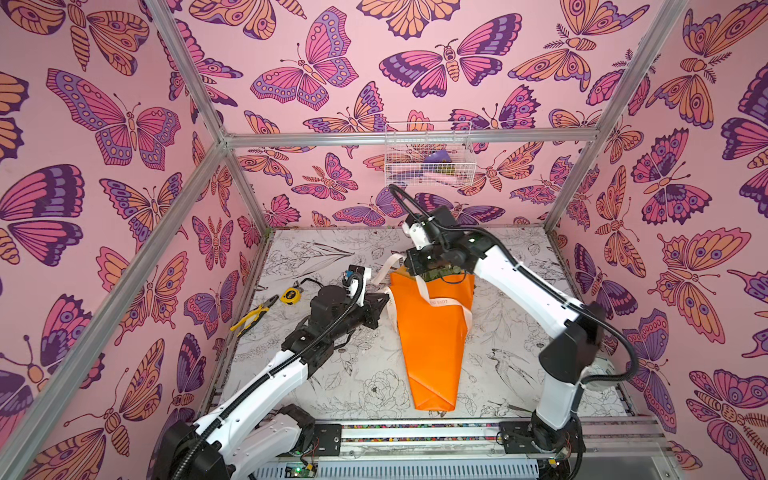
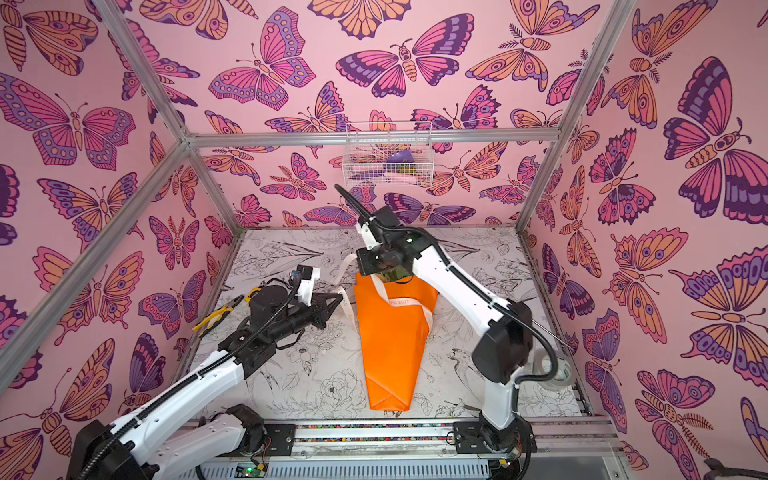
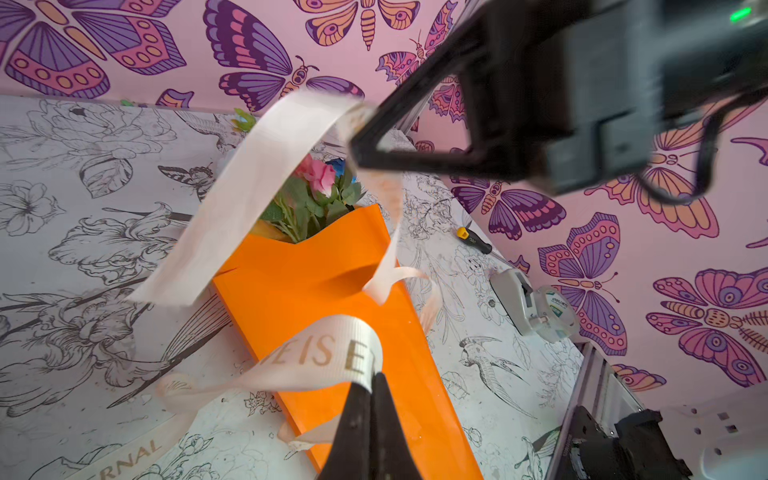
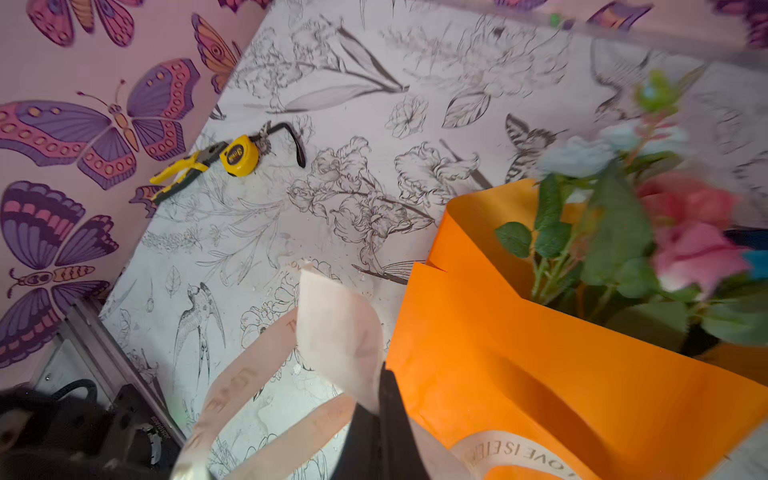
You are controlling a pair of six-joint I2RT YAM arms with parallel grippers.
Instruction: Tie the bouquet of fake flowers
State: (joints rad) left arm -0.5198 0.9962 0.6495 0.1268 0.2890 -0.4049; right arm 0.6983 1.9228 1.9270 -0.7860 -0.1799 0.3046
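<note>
Presently, the floral-printed bench (image 1: 316,365) carries the bouquet (image 1: 432,345) lying flat at its centre in both top views, the narrow folded end of the orange wrap toward 6 o'clock and the open mouth toward 12 o'clock. Pink, pale and blue blooms with green leaves show at that mouth in the right wrist view (image 4: 540,353). A white wire basket (image 1: 399,158) hangs on the back wall at 12 o'clock. A cream ribbon (image 3: 324,353) with gold lettering crosses the wrap and loops off its 9 o'clock edge. The left pincer (image 3: 372,380) sits just at 9 o'clock of the wrap, closed, clamping one run of the ribbon at its tips. The right pincer (image 4: 380,374) is over the 12 o'clock end of the bouquet, likewise closed and pinching another run of the ribbon, held clear of the bench. A tape dispenser (image 3: 536,307) lies near the 3 o'clock edge. Yellow-handled pliers (image 1: 253,318) and a yellow tape measure (image 1: 290,296) lie close together near the 9 o'clock edge. A small screwdriver (image 3: 473,240) lies toward the 3 o'clock side, apart from the wrap.
</note>
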